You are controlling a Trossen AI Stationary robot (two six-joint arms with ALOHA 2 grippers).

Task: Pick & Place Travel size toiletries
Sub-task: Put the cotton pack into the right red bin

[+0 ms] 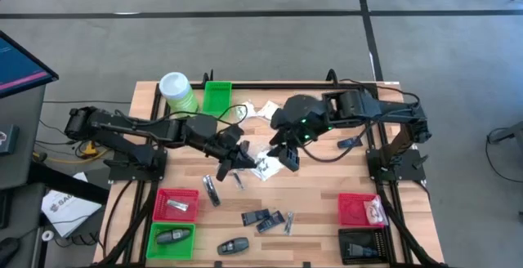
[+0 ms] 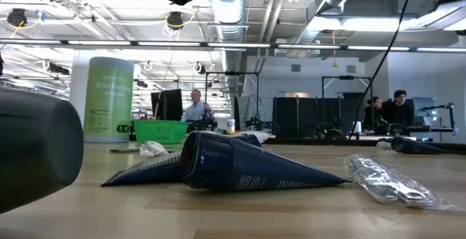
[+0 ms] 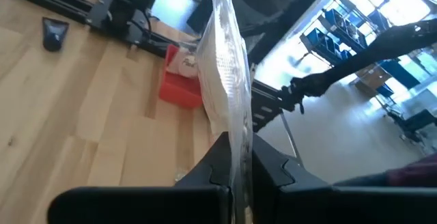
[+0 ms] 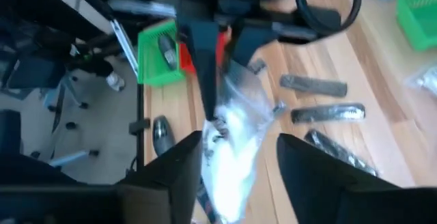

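Note:
A white crinkly sachet [image 1: 265, 167], one of the travel size toiletries, hangs in the air over the middle of the table between my two grippers. My left gripper [image 1: 245, 155] reaches in from the table's left and is shut on it. My right gripper [image 4: 239, 162] comes from the table's right and stands open, one finger on either side of the sachet [image 4: 235, 138]; whether a finger touches it, I cannot tell. More toiletries lie on the table nearer the front: dark packets [image 1: 261, 217], a silvery tube [image 1: 211, 190] and a black oval piece [image 1: 233, 246]. My left gripper pinches one end of the sachet [image 3: 235, 157] between its two fingers [image 3: 273, 173]. The fingers come nearly level from the table's left. The sachet sticks out beyond them toward my right gripper, seen edge-on, lifted clear of the table.
A green canister with a white lid [image 1: 176, 91] and a green bin [image 1: 216, 96] stand at the far left. A red bin [image 1: 176, 205] and a green bin [image 1: 172, 237] sit near left; a red bin [image 1: 359, 209] and a black bin [image 1: 364, 243] near right.

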